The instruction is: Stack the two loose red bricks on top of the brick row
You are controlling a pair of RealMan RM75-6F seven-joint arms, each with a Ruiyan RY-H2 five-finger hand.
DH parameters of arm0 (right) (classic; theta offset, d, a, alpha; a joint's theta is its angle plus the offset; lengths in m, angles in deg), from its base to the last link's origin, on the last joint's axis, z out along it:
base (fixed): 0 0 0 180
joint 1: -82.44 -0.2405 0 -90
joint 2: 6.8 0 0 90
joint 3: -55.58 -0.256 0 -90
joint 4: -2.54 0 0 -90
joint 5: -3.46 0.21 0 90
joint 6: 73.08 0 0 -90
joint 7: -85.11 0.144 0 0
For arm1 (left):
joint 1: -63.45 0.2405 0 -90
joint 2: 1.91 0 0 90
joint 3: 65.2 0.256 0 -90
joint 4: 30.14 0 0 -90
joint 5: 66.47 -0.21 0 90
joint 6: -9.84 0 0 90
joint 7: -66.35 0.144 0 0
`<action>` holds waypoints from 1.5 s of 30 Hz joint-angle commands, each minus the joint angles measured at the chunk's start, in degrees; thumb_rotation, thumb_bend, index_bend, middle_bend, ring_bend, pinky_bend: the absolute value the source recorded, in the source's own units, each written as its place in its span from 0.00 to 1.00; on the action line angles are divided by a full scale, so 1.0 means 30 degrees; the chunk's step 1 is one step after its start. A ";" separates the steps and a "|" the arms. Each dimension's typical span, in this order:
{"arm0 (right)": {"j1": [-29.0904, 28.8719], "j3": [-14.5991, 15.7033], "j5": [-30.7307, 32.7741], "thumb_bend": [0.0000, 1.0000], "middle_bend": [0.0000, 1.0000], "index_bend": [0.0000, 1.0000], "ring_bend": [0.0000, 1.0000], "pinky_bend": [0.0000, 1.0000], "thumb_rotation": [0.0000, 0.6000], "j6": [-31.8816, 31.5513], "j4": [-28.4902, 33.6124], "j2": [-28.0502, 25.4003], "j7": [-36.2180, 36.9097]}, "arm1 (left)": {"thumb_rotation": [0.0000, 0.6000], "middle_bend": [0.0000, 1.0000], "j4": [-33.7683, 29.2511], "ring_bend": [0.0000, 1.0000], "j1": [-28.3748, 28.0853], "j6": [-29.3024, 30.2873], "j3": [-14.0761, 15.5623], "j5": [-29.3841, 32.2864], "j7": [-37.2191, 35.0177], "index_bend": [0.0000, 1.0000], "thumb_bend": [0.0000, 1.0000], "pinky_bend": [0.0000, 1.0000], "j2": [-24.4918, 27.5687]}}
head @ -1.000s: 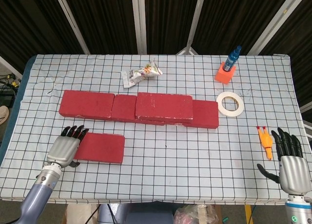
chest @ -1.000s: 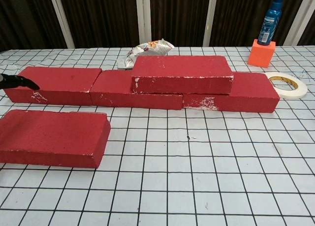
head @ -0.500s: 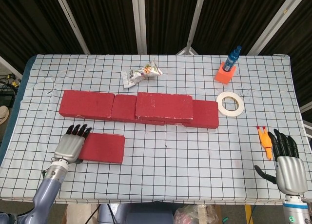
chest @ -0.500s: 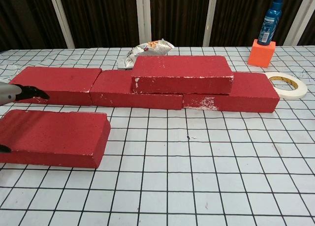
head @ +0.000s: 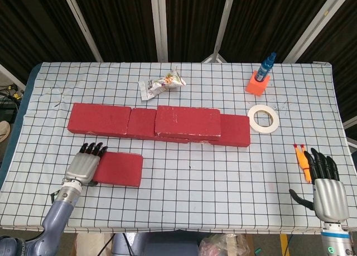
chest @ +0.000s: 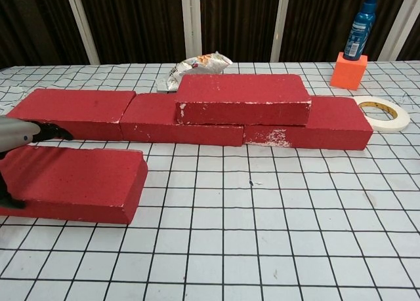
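Bricks: 3 in row (head: 158, 126), 1 stacked (head: 187, 121), 1 loose (head: 118, 169).

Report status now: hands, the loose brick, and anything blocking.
Left hand over loose red brick end, grip unclear. Right hand open, idle. One brick already stacked. Row top unobstructed.

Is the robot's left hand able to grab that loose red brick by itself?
Probably yes. The left hand is already over the loose brick's left end, fingers reaching past its far edge, and nothing sits between them.
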State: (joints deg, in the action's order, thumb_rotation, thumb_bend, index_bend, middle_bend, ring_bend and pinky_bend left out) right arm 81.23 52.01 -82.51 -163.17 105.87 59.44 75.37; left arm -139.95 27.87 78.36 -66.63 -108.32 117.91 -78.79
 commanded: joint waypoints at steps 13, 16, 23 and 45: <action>0.0099 -0.0033 0.0310 0.18 0.00 0.00 0.00 0.00 1.00 0.0220 0.0412 -0.0095 -0.0186 | 1.00 0.10 0.0503 0.00 -0.0465 0.0073 0.0366 0.0206 -0.0012 0.03 0.00 0.07 -0.0284; 0.0117 -0.0043 0.0319 0.18 0.00 0.00 0.00 0.00 1.00 0.0224 0.0442 -0.0098 -0.0214 | 1.00 0.11 0.0442 0.00 -0.0568 0.0169 0.0366 0.0232 0.0032 0.05 0.00 0.07 -0.0295; 0.0144 -0.0049 0.0330 0.18 0.00 0.00 0.00 0.00 1.00 0.0276 0.0493 -0.0143 -0.0185 | 1.00 0.14 0.0215 0.00 -0.0693 0.0665 0.0407 -0.0059 0.0170 0.10 0.00 0.07 -0.0273; 0.0136 -0.0085 0.0494 0.18 0.00 0.00 0.00 0.00 1.00 0.0557 0.0635 -0.0286 0.0000 | 1.00 0.00 -0.0060 0.00 -0.1221 0.0724 0.0504 0.1402 0.0608 0.03 0.00 0.07 -0.0161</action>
State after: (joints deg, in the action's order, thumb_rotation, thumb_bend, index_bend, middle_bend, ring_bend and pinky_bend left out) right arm 81.64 51.76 -81.03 -161.50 107.78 58.58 75.37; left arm -140.06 24.27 80.55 -65.17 -104.20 119.65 -79.31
